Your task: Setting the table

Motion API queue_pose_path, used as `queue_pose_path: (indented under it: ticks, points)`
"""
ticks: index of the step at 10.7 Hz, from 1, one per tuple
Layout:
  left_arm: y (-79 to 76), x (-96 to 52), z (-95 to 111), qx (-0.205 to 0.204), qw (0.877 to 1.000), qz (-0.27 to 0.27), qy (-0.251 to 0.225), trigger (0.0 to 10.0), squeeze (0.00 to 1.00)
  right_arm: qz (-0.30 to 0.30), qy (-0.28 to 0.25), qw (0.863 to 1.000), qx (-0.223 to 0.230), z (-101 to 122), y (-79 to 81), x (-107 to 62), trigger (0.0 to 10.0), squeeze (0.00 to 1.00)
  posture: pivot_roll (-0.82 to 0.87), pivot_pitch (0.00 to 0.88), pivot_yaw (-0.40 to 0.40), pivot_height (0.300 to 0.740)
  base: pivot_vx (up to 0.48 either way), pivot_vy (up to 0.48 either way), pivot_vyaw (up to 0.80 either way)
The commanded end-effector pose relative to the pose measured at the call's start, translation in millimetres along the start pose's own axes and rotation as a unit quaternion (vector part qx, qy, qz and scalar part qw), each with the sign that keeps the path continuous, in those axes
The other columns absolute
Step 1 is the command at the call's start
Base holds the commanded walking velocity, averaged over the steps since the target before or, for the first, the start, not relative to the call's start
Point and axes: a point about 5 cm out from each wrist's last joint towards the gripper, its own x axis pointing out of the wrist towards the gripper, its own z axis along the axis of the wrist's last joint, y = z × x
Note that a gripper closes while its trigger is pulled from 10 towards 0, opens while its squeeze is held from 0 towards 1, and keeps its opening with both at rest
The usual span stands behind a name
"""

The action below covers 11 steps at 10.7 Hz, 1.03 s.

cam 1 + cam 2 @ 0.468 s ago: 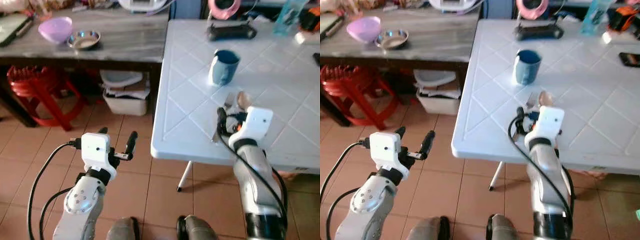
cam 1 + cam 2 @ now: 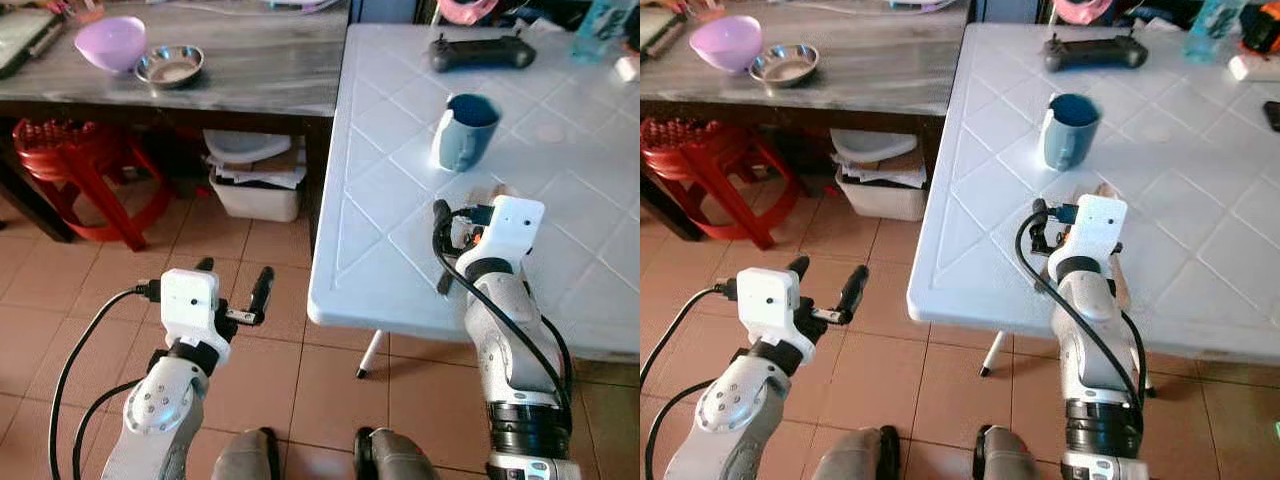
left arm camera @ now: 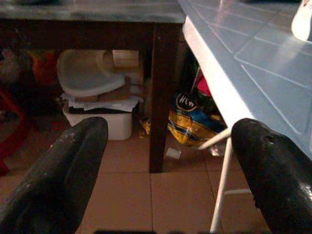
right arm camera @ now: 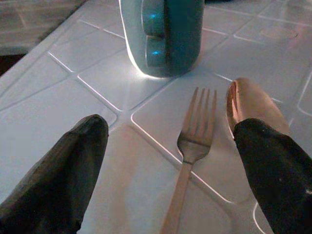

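A blue mug (image 2: 463,130) stands on the white table (image 2: 380,250). In front of it lie a steel fork (image 4: 192,146) and a copper-coloured spoon (image 4: 248,105), side by side, tines and bowl toward the mug. My right gripper (image 4: 170,131) hovers low over their handles, open, its fingers spread wider than both pieces, holding nothing. The arm and wrist housing cover most of the cutlery in the eye views. My left gripper (image 2: 235,275) hangs open and empty over the tiled floor, left of the table edge.
A grey-topped side table at the left carries a purple bowl (image 2: 110,45) and a steel bowl (image 2: 170,67). Below it are a red stool (image 2: 75,160) and a white bin (image 2: 255,190). A black controller (image 2: 480,52) lies at the white table's far side.
The camera view has shifted slightly. My right gripper has stayed over the cutlery. The left arm holds as before.
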Motion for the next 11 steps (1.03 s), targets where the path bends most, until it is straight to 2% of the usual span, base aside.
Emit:
queue_pose_path:
  ticks: [1,3,4,5,8,11]
  points:
    - [-0.5,-2.9,3,0.004,1.0,-0.004,0.0,10.0,0.0,-0.014,0.023,1.0,0.0,-8,-5.3,-1.6,10.0,0.0,0.09,0.202,0.045,0.74,0.0,0.0,0.0]
    - [-1.1,-3.6,2,0.004,1.0,-0.007,0.003,10.0,0.0,-0.027,0.046,0.999,0.008,-15,-11.1,-2.2,10.0,0.0,0.09,0.205,0.047,0.74,0.0,0.0,0.0]
    - [-1.0,-3.4,3,0.004,1.0,-0.008,0.003,10.0,0.0,-0.027,0.054,0.998,0.008,-16,-11.6,-1.8,6.2,0.0,0.09,0.206,0.047,0.74,0.0,0.0,0.0]
    - [-1.0,-3.2,3,0.005,1.0,-0.008,0.003,10.0,0.0,-0.03,0.066,0.997,0.016,-18,-12.6,-2.4,0.0,0.0,0.09,0.208,0.048,0.74,0.0,0.0,0.0]
    - [-1.0,-3.6,3,0.005,1.0,-0.01,0.006,10.0,0.0,-0.011,0.125,0.992,-0.001,-27,-13.4,0.0,0.0,0.0,0.09,0.211,0.051,0.74,0.0,0.0,0.0]
    - [-2.7,-4.1,2,0.004,1.0,-0.015,0.01,10.0,0.0,0.018,0.172,0.985,0.007,-29,-11.3,9.8,0.0,0.0,0.09,0.215,0.051,0.74,0.0,0.0,0.0]
